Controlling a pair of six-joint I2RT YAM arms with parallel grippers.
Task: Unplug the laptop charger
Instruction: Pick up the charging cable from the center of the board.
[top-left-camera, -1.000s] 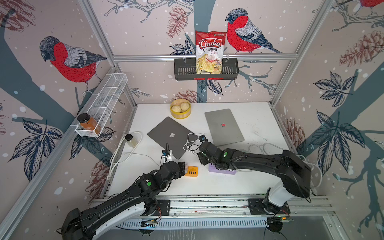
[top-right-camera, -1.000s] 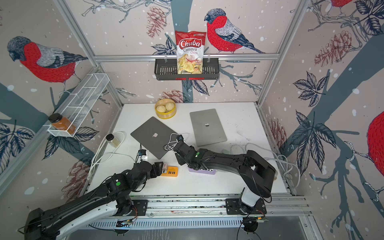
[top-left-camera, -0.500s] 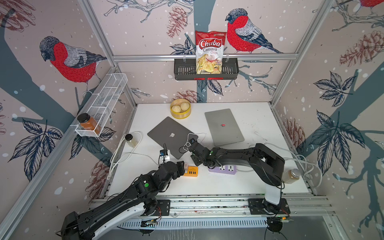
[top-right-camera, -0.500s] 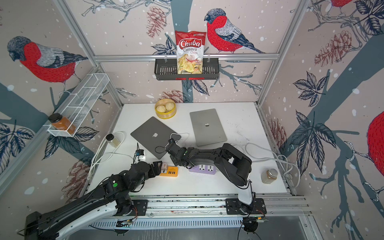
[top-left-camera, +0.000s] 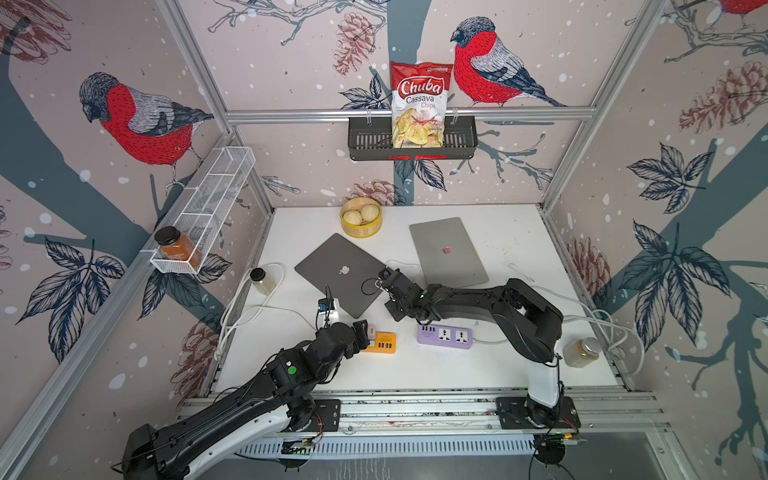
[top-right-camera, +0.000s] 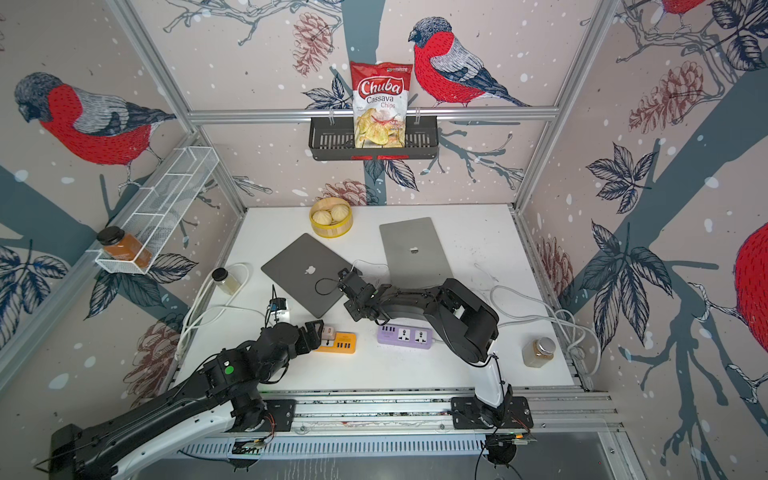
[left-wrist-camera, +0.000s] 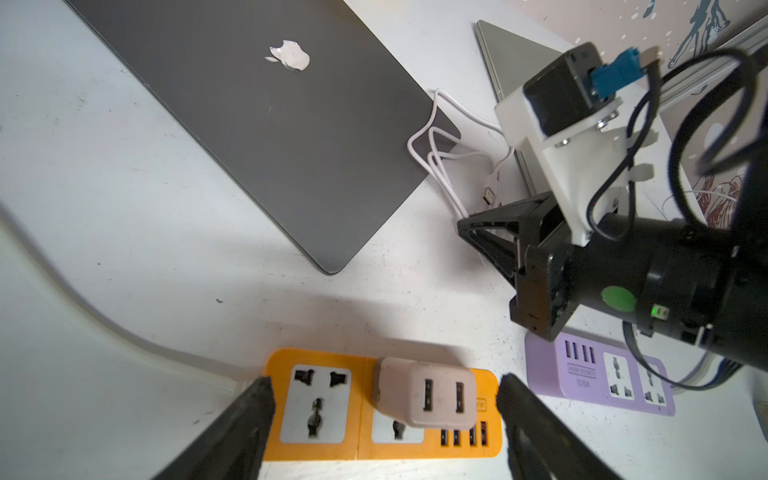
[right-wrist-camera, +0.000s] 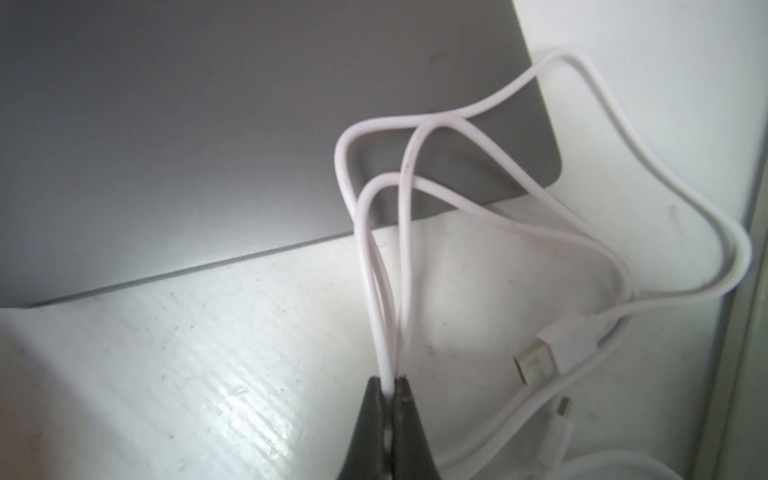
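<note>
Right gripper (right-wrist-camera: 390, 388): pressed together, pinching two strands of a white cable (right-wrist-camera: 384, 345) between its tips, low over the table.
White cable: from the pinch its loops lie across one corner of the dark grey laptop (top-left-camera: 340, 274). Its USB plug (right-wrist-camera: 536, 357) lies loose on the table beside them, in no socket.
Left gripper (left-wrist-camera: 384, 388): spread wide, one finger at each short end of the orange power strip (left-wrist-camera: 320, 361). It hovers above the strip without touching it.
Laptop charger (left-wrist-camera: 424, 395): a small white block with two empty USB ports, seated in a socket of the orange power strip between the left gripper's fingers.
Orange power strip: in both top views, about 7 o'clock from the middle of the white table (top-left-camera: 415, 365).
Purple power strip (top-left-camera: 444, 336): about 5 o'clock from the middle, just beside the orange one, both sockets bare.
Dark grey laptop: closed, turned at an angle, at 10 o'clock. The right gripper sits off its 4 o'clock corner.
Silver laptop (top-left-camera: 446, 253): closed, at 1 o'clock.
Bamboo steamer (top-left-camera: 360, 220): holds two buns, near 12 o'clock by the back wall.
Jars: one (top-left-camera: 262, 280) at 9 o'clock, another (top-left-camera: 582, 351) at 4 o'clock near the table edge.
</note>
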